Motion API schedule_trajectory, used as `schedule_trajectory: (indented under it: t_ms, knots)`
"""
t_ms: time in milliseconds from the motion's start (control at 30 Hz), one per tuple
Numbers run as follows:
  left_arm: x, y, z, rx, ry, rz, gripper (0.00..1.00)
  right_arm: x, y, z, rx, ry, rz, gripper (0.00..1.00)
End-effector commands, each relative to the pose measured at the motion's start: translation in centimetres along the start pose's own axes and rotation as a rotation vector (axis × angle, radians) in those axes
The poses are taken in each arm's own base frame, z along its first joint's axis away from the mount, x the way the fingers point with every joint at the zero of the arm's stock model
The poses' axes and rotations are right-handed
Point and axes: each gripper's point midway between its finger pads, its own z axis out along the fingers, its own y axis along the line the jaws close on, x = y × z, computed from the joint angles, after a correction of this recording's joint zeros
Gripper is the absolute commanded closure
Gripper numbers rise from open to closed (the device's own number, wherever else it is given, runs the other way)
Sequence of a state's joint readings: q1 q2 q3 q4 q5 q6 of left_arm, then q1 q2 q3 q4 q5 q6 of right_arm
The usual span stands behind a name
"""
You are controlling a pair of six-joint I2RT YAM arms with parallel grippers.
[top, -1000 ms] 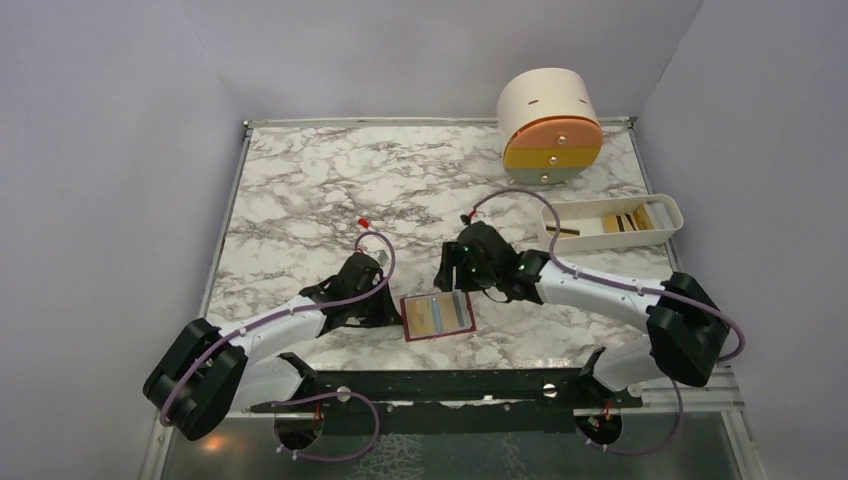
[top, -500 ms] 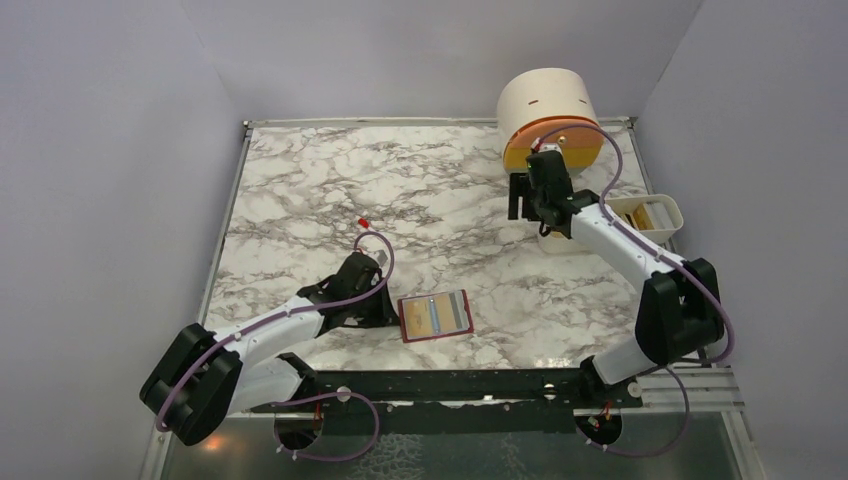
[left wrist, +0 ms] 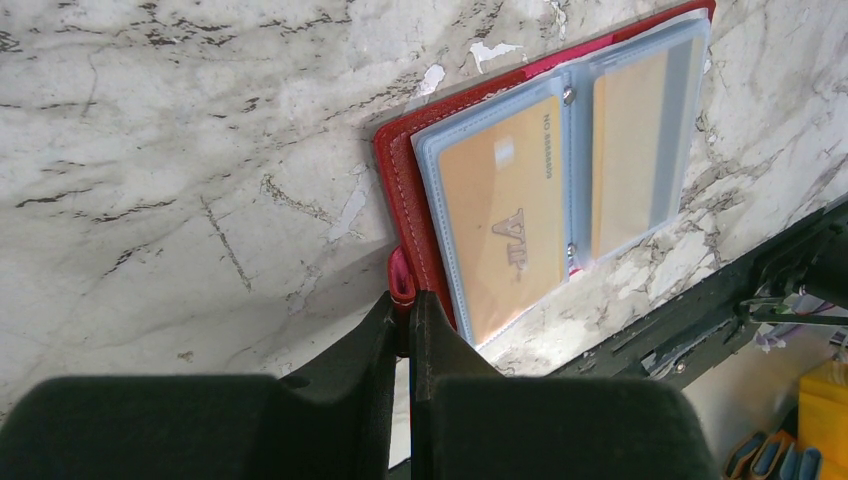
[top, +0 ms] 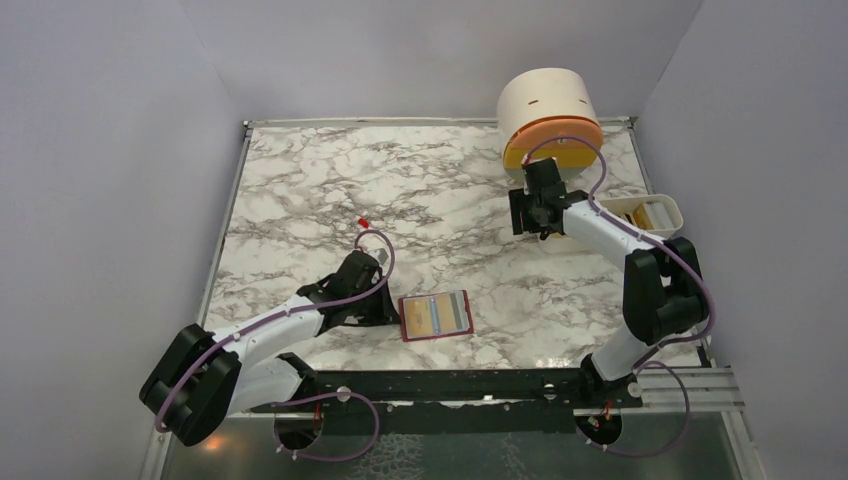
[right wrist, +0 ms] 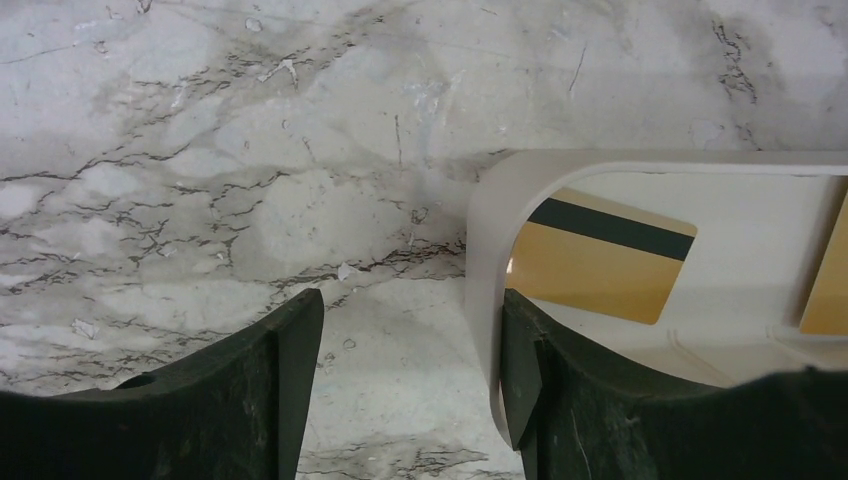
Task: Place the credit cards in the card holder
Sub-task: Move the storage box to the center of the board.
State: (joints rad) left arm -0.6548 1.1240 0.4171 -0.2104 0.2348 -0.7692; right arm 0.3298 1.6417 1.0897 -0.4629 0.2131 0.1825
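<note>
The red card holder (top: 435, 315) lies open on the marble near the front edge. Its clear sleeves hold a tan card (left wrist: 500, 215) and a second tan card (left wrist: 630, 130). My left gripper (top: 385, 310) is shut on the holder's red tab (left wrist: 403, 290) at its left edge. My right gripper (top: 528, 215) is open and empty at the left end of the white tray (top: 676, 218). Its jaws straddle the tray's end wall (right wrist: 488, 220). A gold card with a dark stripe (right wrist: 600, 255) lies in the tray, with another card (right wrist: 830, 280) beside it.
The round cream drawer unit (top: 548, 110) stands at the back right, just behind my right arm. The black rail (top: 450, 385) runs along the front edge. Walls close in the left, back and right sides.
My right gripper has left the card holder, swung to the back right and come down at the tray's left end. The left gripper and the holder have not moved.
</note>
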Motion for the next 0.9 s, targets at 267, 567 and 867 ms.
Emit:
schedule_trajectory:
  t_ms: [267, 567, 867]
  knots:
    - [-1.1, -0.7, -0.3, 0.009, -0.036, 0.018, 1.00, 2.7, 5.0, -2.3, -0.289, 0.046, 0.062, 0.48]
    - [-0.9, -0.6, -0.2, 0.014, -0.032, 0.013, 1.00, 4.0, 11.6, -4.9, -0.444, 0.039, 0.091, 0.51]
    - [-0.7, -0.5, -0.2, 0.019, -0.031, 0.007, 1.00, 5.7, 19.4, -6.6, -0.540, 0.083, -0.010, 0.51]
